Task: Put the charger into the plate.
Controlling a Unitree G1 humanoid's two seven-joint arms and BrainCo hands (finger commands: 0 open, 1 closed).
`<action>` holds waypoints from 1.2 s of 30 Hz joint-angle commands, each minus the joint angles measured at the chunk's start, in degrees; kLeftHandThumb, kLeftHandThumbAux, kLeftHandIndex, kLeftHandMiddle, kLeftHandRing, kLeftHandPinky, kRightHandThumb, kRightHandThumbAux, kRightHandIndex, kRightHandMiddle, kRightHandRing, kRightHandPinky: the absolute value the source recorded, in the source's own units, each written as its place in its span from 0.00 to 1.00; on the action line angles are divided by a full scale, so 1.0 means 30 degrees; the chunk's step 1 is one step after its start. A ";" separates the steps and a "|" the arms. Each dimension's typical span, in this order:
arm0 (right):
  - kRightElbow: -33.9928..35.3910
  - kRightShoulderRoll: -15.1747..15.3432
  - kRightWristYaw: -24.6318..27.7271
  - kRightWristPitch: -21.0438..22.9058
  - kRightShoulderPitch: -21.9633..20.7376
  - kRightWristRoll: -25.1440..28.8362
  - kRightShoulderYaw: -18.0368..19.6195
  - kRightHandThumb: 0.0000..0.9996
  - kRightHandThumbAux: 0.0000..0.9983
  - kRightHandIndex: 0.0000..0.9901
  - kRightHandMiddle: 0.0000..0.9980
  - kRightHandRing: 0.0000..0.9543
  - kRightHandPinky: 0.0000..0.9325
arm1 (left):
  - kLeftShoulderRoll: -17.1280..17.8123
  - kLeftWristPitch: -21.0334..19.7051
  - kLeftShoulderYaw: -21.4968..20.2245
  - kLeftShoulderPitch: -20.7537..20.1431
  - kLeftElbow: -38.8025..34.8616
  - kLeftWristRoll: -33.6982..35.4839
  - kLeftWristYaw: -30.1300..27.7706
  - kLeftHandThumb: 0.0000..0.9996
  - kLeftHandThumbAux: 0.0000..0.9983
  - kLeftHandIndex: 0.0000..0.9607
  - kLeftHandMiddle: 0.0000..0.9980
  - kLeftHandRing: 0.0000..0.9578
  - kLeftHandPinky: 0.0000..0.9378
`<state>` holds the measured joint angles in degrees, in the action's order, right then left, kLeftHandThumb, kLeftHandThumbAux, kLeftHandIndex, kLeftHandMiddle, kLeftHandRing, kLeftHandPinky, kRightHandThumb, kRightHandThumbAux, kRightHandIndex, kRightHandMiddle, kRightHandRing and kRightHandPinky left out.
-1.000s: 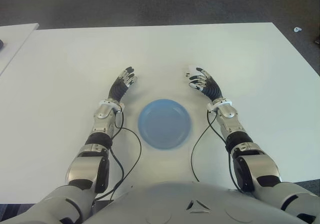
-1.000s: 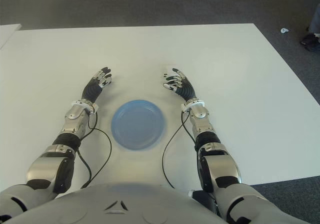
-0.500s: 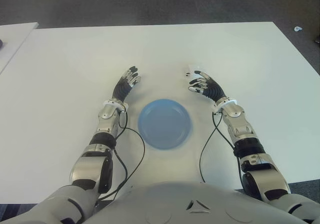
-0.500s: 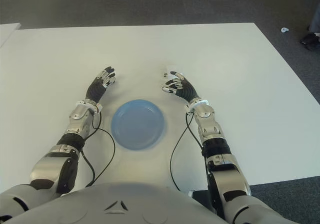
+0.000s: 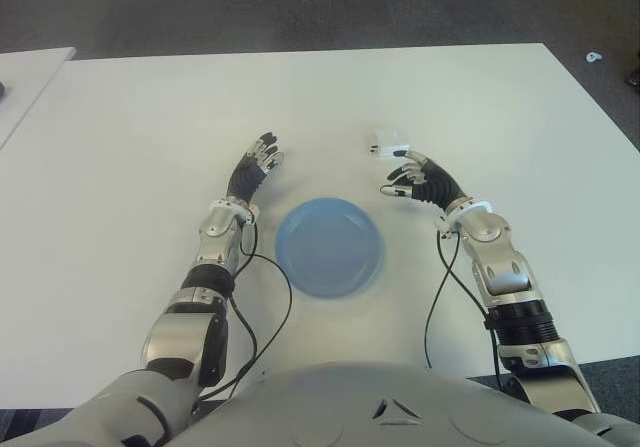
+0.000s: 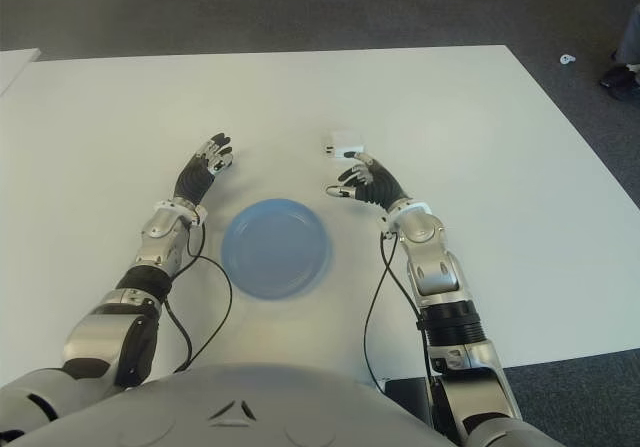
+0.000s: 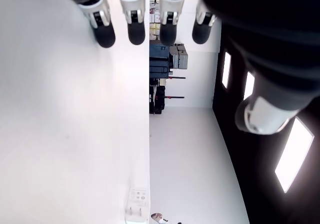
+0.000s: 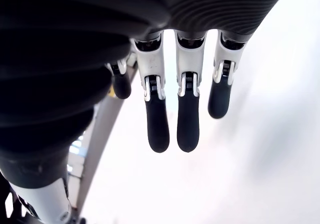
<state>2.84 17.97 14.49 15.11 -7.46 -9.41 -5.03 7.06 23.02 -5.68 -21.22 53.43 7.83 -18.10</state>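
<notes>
Eye views: the charger [image 5: 390, 144] is seen lying flat on the tabletop [image 5: 480, 107], just beyond the right hand [image 5: 420, 180] and slightly toward the robot's left of its fingertips. It is not touched; a right fingertip overlaps its near edge in view. Its long axis appears to run roughly left-right, prongs toward the left, though that is hard to confirm. The plate [image 5: 329, 246] is seen nearer the robot, between the two arms, with nothing in it. The left hand [image 5: 255, 163] is placed on the plate's other side, well apart from the charger, so the right hand is judged the nearer one. Nothing is seen between fingers and charger.

Left wrist view: fingers [image 7: 136, 27] are extended, nothing held; the charger [image 7: 136, 204] is visible far off on the tabletop.

Right wrist view: fingers [image 8: 156, 119] are loosely extended over the tabletop, nothing gripped; the charger is not shown here.
</notes>
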 commanded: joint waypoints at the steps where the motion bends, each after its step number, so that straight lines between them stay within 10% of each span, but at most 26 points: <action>1: 0.0109 -0.0152 -0.1389 -0.2989 -0.0202 -0.0432 0.0329 0.14 0.81 0.14 0.43 0.43 0.34 | -0.0353 -0.1417 0.0235 0.0995 0.0884 -0.0417 0.0256 0.15 0.61 0.00 0.04 0.03 0.09; 10: -0.3437 0.0300 -0.6014 -0.9190 -0.1930 -0.4154 -0.0411 0.25 0.74 0.13 0.31 0.39 0.41 | -0.0397 -0.1294 0.0321 0.0912 0.1054 -0.0588 0.0449 0.15 0.61 0.01 0.05 0.04 0.10; 18: -0.7456 0.1871 -0.9005 -1.2502 -0.4156 -0.8045 -0.1852 0.24 0.58 0.07 0.14 0.17 0.18 | -0.0470 -0.1315 0.0261 0.0889 0.1134 -0.0497 0.0521 0.16 0.60 0.02 0.05 0.05 0.10; 23: -0.9201 0.2954 -0.9293 -1.3463 -0.5158 -0.9746 -0.2991 0.16 0.49 0.01 0.03 0.03 0.02 | -0.0517 -0.1341 0.0225 0.0890 0.1159 -0.0441 0.0474 0.16 0.60 0.02 0.05 0.05 0.10; 36: -1.4414 0.3404 -0.9426 -1.4058 -0.8210 -1.1648 -0.5386 0.09 0.38 0.00 0.00 0.00 0.00 | -0.0560 -0.1275 0.0283 0.0869 0.1200 -0.0526 0.0550 0.16 0.61 0.01 0.05 0.05 0.10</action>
<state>-36.10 28.63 -13.53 -26.56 -29.65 -42.97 -19.42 6.15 23.01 -5.70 -21.64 53.94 7.79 -16.90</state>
